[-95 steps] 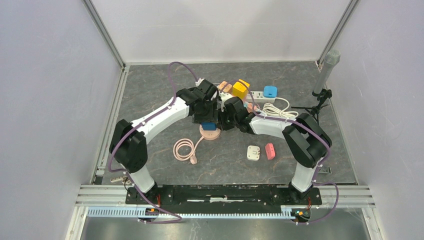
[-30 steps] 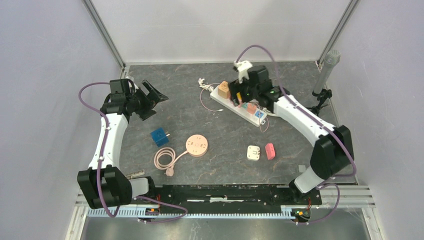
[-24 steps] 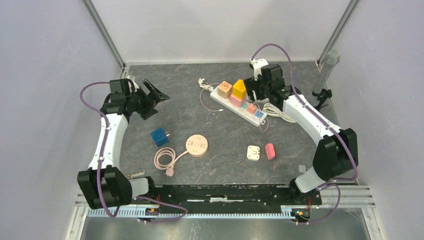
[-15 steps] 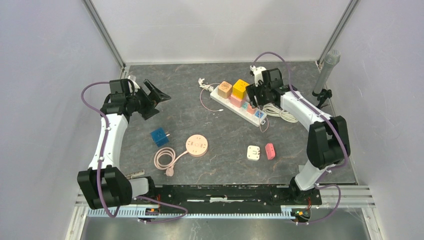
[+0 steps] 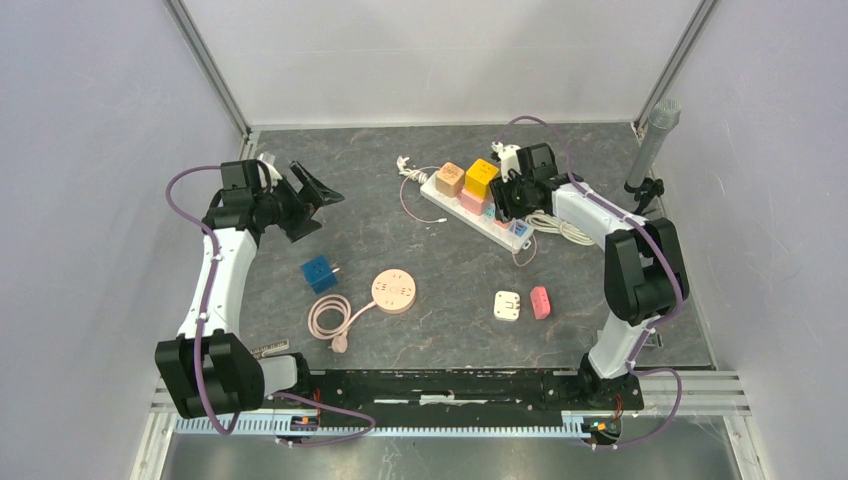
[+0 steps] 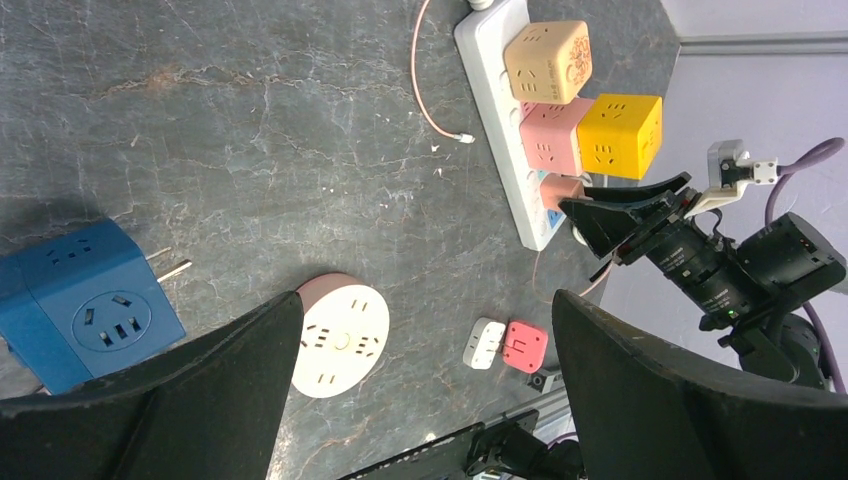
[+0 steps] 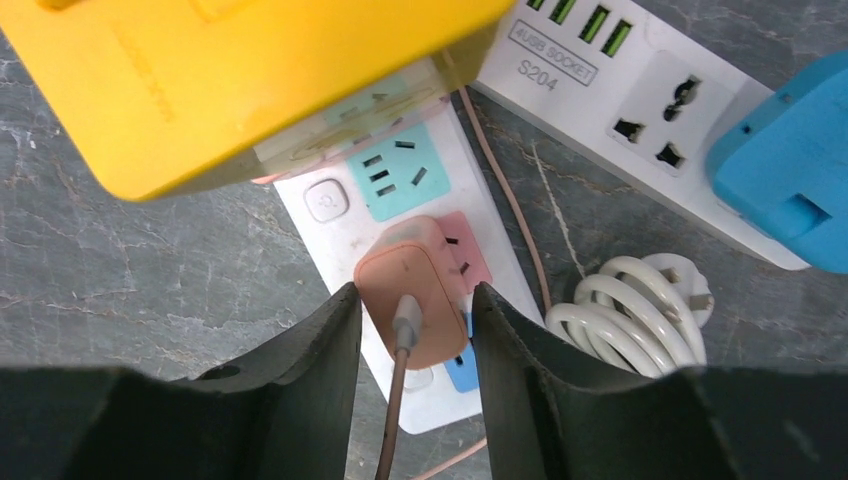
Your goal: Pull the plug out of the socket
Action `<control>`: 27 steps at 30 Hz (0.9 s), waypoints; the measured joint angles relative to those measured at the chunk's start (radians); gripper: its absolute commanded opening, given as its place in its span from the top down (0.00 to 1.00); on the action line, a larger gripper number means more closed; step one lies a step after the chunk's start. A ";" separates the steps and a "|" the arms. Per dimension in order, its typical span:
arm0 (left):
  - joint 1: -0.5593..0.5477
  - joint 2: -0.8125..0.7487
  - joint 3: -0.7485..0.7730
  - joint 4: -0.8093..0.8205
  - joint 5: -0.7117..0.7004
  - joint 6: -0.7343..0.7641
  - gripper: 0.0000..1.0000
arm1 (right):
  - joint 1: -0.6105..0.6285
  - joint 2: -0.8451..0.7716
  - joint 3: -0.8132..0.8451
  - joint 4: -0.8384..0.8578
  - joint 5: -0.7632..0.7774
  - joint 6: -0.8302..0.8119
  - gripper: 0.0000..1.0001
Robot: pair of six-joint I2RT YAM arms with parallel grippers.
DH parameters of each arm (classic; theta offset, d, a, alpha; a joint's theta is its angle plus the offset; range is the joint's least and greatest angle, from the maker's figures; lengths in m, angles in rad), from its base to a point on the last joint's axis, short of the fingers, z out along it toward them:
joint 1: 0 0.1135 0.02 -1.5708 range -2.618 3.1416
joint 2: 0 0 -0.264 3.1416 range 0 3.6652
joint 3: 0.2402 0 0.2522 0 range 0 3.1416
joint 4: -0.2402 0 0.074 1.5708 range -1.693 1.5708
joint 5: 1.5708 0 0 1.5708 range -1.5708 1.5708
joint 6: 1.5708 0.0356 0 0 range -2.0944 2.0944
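A white power strip [image 5: 432,190] lies at the back middle of the table, with tan, pink and yellow cube adapters on it. A salmon-pink plug [image 7: 410,300] with a pink cable sits seated in the strip [image 7: 330,205] near its end. My right gripper [image 7: 412,300] is down over it, one finger against each side of the plug. In the top view the right gripper [image 5: 503,200] hides the plug. My left gripper [image 5: 318,195] is wide open and empty, raised over the table's left side [image 6: 428,300].
A yellow cube [image 7: 250,80] stands right beside the plug. A second white strip [image 7: 640,120] with a blue plug [image 7: 790,190] and a coiled white cable [image 7: 630,310] lie behind. A blue cube socket [image 5: 319,273], a round pink socket [image 5: 393,291] and white [image 5: 508,305] and red [image 5: 541,301] adapters lie in the middle.
My right gripper has moved over to the strip's near end and now brackets the pink plug. The left arm has risen and swung out to the left side.
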 measured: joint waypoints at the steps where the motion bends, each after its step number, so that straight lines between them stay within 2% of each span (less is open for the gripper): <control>1: 0.000 0.000 -0.001 0.000 0.001 0.000 0.00 | 0.000 0.004 -0.002 0.002 -0.007 0.002 0.56; 8: 0.000 0.000 -0.018 0.002 0.002 0.000 0.00 | -0.003 0.011 -0.012 0.017 -0.041 0.032 0.66; 14: -0.002 0.000 -0.037 0.002 0.002 0.000 0.00 | 0.013 -0.042 -0.100 0.098 -0.026 0.129 0.67; 19: -0.013 0.001 -0.042 0.002 0.002 0.000 0.00 | 0.097 -0.095 -0.173 0.134 0.019 0.236 0.67; 27: -0.050 0.011 -0.042 0.002 -0.003 0.000 0.00 | 0.282 -0.098 -0.182 0.146 0.083 0.351 0.68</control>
